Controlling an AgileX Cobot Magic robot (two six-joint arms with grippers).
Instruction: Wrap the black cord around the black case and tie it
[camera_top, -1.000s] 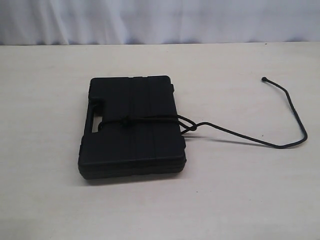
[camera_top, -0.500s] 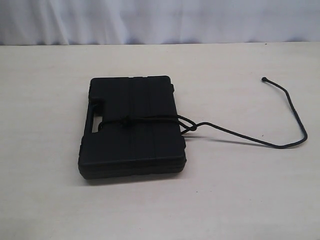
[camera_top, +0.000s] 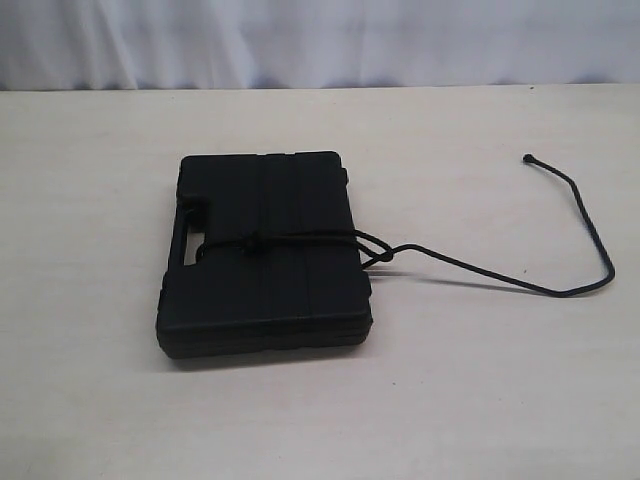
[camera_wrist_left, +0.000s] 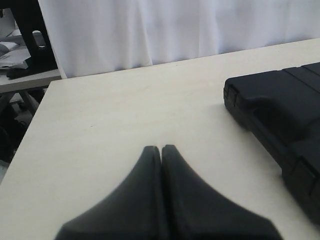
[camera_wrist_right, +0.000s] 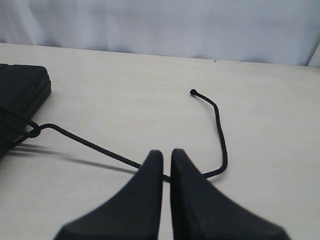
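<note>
Table (camera_top: 480, 400) unchanged, black cord (camera_top: 480, 271), black case (camera_top: 265, 300) unmoved

The bench (camera_top: 480, 380) in front of me was a pale, cream-coloured top with a faint wood grain, flat and broad, and it ran the full width of the outside view. A white curtain (camera_top: 320, 40) hung in soft folds just behind its far edge and closed off everything beyond. From my left wrist I saw past one far corner of the bench to a lower grey shelf (camera_wrist_left: 27, 79) standing close beside it. A black stand (camera_wrist_left: 25, 30) rose from that shelf against the curtain, with something pale like papers (camera_wrist_left: 7, 48) next to it, too blurred for me to tell.
</note>
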